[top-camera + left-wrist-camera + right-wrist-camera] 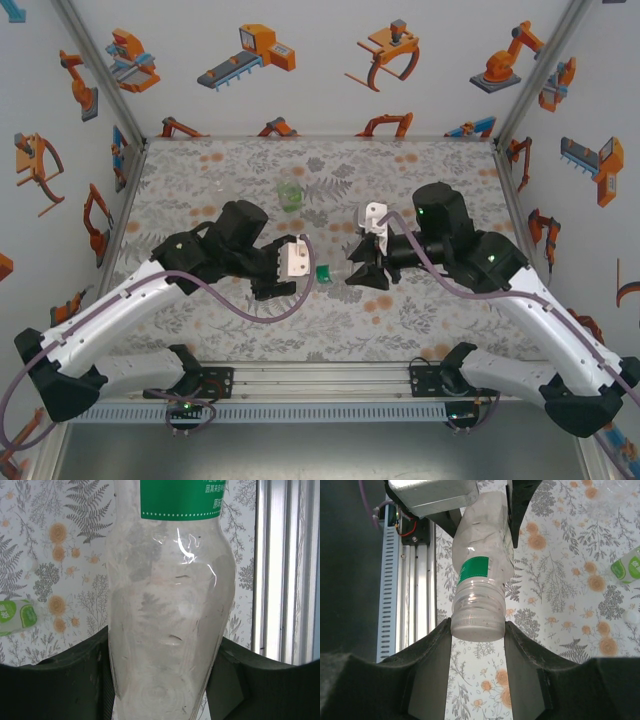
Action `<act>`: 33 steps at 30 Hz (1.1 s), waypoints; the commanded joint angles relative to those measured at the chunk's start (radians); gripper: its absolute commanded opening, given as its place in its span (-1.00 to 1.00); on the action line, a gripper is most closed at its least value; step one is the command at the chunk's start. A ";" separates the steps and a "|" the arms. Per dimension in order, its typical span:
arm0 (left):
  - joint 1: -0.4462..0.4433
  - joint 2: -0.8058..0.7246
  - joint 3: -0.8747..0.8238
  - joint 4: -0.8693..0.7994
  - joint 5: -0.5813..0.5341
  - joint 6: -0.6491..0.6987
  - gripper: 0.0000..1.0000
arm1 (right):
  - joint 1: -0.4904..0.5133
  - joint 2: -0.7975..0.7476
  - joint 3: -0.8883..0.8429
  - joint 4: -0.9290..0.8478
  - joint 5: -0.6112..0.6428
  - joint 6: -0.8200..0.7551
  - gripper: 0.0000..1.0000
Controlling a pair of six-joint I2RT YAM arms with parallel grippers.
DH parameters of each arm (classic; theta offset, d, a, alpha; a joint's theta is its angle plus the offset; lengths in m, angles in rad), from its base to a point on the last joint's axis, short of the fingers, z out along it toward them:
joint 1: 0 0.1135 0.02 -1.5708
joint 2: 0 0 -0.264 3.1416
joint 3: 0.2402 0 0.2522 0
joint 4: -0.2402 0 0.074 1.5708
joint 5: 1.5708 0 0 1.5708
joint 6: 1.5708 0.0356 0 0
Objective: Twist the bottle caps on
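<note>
A clear bottle (170, 605) with a green label (322, 271) is held tilted above the table, between the two arms. My left gripper (162, 652) is shut on the bottle's lower body, one dark finger (65, 680) on each side. A whitish translucent bottle cap (477, 625) sits on the bottle's neck. My right gripper (477, 630) is shut on that cap, its jaws touching both of the cap's sides. In the top view the right gripper (360, 272) faces the left gripper (300, 262) across the bottle. A short green bottle (290, 195) lies further back on the table.
The short green bottle (627, 567) lies off to the side of the held one, also at the left edge (17, 616) of the left wrist view. An aluminium rail (415, 580) runs along the table's near edge. Printed walls (90, 150) enclose the floral table (440, 320).
</note>
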 commanded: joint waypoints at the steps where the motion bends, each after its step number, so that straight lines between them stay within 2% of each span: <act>1: -0.006 0.017 0.051 -0.006 0.011 0.022 -1.00 | 0.032 0.019 0.047 -0.044 0.022 -0.029 -1.00; 11: -0.005 0.046 0.082 -0.049 0.031 -0.002 -1.00 | 0.112 0.073 0.104 -0.125 0.140 -0.071 -1.00; 19: -0.002 0.076 0.106 -0.096 0.093 -0.026 -1.00 | 0.180 0.114 0.156 -0.189 0.227 -0.112 -1.00; 24: -0.001 0.076 0.104 -0.085 0.100 -0.028 -1.00 | 0.188 0.130 0.174 -0.216 0.207 -0.109 -1.00; 29: -0.001 0.042 0.067 -0.014 0.049 -0.015 -1.00 | 0.187 0.155 0.185 -0.215 0.142 0.031 -1.00; 33: -0.002 0.028 0.054 0.004 0.015 0.008 -1.00 | 0.181 0.179 0.199 -0.220 0.069 0.223 -1.00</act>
